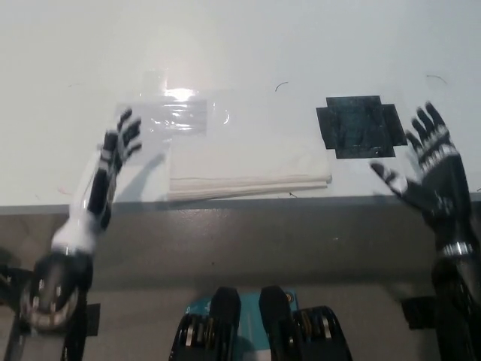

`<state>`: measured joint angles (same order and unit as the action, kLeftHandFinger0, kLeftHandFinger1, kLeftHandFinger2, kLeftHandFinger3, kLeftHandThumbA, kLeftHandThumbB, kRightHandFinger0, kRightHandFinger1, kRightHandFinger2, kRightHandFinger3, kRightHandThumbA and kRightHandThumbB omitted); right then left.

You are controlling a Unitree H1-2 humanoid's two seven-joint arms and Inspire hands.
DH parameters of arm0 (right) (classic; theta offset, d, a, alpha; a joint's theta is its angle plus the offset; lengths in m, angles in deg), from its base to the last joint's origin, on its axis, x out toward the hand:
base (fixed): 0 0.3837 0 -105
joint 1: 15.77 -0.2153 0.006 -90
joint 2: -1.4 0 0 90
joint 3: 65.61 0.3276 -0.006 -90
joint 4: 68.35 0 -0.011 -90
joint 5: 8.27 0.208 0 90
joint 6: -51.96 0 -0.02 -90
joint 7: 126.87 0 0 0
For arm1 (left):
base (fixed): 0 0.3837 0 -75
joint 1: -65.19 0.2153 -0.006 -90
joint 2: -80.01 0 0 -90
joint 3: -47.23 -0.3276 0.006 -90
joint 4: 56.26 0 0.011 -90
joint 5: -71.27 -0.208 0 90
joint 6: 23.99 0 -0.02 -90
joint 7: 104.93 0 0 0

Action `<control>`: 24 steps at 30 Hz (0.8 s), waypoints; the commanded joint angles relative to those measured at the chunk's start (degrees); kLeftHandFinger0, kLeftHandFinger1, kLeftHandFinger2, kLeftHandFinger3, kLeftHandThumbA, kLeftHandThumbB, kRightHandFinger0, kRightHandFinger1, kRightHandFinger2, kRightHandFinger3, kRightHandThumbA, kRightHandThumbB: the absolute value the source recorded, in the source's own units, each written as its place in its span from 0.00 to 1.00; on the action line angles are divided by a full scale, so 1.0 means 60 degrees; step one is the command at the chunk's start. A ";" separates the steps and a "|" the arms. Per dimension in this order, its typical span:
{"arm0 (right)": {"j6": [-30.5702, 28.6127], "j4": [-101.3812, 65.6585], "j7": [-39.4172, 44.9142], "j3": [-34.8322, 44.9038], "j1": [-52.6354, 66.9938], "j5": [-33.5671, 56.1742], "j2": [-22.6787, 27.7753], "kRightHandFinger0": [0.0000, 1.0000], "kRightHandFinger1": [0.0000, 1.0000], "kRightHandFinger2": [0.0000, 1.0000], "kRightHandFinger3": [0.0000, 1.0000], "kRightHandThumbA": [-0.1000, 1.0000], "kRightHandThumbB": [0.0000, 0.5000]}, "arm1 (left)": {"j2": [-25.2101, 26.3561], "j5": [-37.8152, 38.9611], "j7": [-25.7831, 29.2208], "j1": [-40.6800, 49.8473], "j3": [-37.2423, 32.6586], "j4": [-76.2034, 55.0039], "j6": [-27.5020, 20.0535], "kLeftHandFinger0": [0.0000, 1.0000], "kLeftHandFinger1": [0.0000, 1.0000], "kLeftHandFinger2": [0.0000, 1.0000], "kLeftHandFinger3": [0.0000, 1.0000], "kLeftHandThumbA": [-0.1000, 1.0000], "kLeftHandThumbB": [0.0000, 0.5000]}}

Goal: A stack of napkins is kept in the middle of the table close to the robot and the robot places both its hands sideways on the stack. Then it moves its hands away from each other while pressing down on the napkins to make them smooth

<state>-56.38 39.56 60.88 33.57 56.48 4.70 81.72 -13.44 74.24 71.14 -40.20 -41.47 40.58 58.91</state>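
- A flat stack of white paper napkins [248, 169] lies at the near edge of the white table [301, 45], nothing resting on top of it.
- The white left hand [113, 162], fingers spread, hovers just beside the stack's left end, apart from it.
- The black right hand [432, 169], fingers spread, sits well to the right, leaving open table between.
- A black tape patch [359, 125] and clear plastic sheet [176, 116] lie flat, blocking nothing.

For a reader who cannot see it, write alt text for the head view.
A stack of napkins lies at the table's near edge, with both robot hands open and off it: the left hand to its left, the right hand far right. Black tape and clear tape lie behind the stack.
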 commanded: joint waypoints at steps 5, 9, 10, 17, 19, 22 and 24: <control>-0.1431 -0.7704 0.1020 -0.2061 0.5813 -0.0704 -0.0195 1.00 1.00 1.00 1.00 1.00 0.46 | -0.0411 -0.1576 -0.0091 0.6106 -0.0547 -0.6034 -0.3247 1.00 1.00 1.00 1.00 1.00 0.32; -0.1362 -0.6293 0.0609 -0.2066 0.6302 -0.1194 -0.0605 1.00 1.00 1.00 1.00 1.00 0.51 | -0.0615 -0.1329 0.0019 0.7007 -0.0785 -0.4933 -0.3123 1.00 1.00 1.00 1.00 1.00 0.30; -0.1423 -0.5812 0.0568 -0.2065 0.6225 -0.1002 -0.0663 1.00 1.00 1.00 1.00 1.00 0.49 | -0.0602 -0.1410 0.0083 0.7019 -0.0829 -0.4478 -0.3277 1.00 1.00 1.00 1.00 1.00 0.25; -0.1432 -0.4217 0.0178 -0.1904 0.5883 -0.1253 -0.0700 1.00 1.00 1.00 1.00 1.00 0.52 | -0.0699 -0.2458 0.0726 0.6799 -0.0819 -0.2635 -0.3306 1.00 1.00 1.00 1.00 1.00 0.40; -0.1432 -0.4045 0.0179 -0.1908 0.5872 -0.1124 -0.0674 1.00 1.00 1.00 1.00 1.00 0.53 | -0.0765 -0.2200 0.0653 0.6824 -0.0789 -0.2572 -0.3306 1.00 1.00 1.00 1.00 1.00 0.43; -0.1432 -0.4119 0.0295 -0.1878 0.6313 -0.1011 -0.0677 1.00 1.00 1.00 1.00 1.00 0.54 | -0.0768 -0.2167 0.0719 0.7342 -0.0854 -0.2846 -0.3306 1.00 1.00 1.00 1.00 1.00 0.46; -0.1432 -0.4315 0.0351 -0.1950 0.6928 -0.0912 -0.0745 1.00 1.00 1.00 1.00 1.00 0.51 | -0.0642 -0.1971 0.0652 0.7845 -0.0856 -0.3079 -0.3306 1.00 1.00 1.00 1.00 1.00 0.42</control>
<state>-60.27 15.74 61.67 22.32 93.65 -0.26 78.08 -18.16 63.95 73.36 2.32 -46.19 24.86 44.77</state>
